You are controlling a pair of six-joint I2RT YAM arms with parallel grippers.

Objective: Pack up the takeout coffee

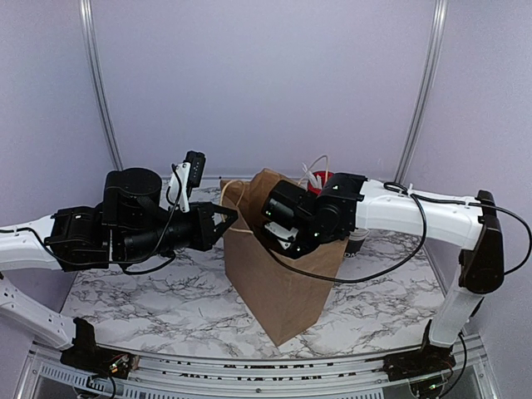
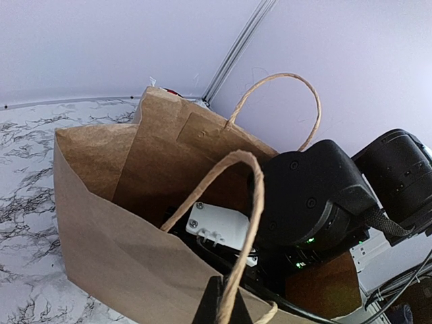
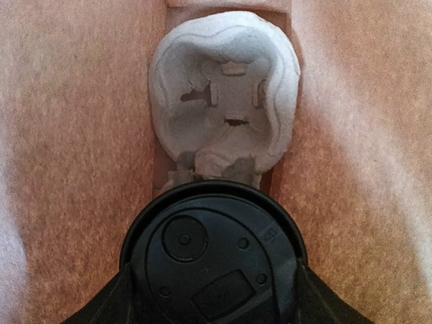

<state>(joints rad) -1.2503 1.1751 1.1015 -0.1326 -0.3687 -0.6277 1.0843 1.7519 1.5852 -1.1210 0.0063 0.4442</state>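
The takeout coffee (image 3: 212, 260) shows its round black lid from above in the right wrist view. My right gripper (image 3: 212, 293) is shut on it, with one black finger against each side of the cup. It hangs inside the brown paper bag (image 1: 278, 283), just above a grey pulp cup carrier (image 3: 226, 101) on the bag's floor. In the top view the right gripper (image 1: 281, 235) reaches down into the bag's mouth, and the cup is hidden there. My left gripper (image 2: 226, 300) is shut on the near twine handle (image 2: 251, 196) and holds that side of the bag (image 2: 115, 250).
A red cup with white utensils (image 1: 318, 181) stands behind the bag. A dark cup (image 1: 356, 241) sits by the bag's right side under the right arm. The marble table (image 1: 150, 291) ends at a metal rail in front. Purple walls close in behind and to both sides.
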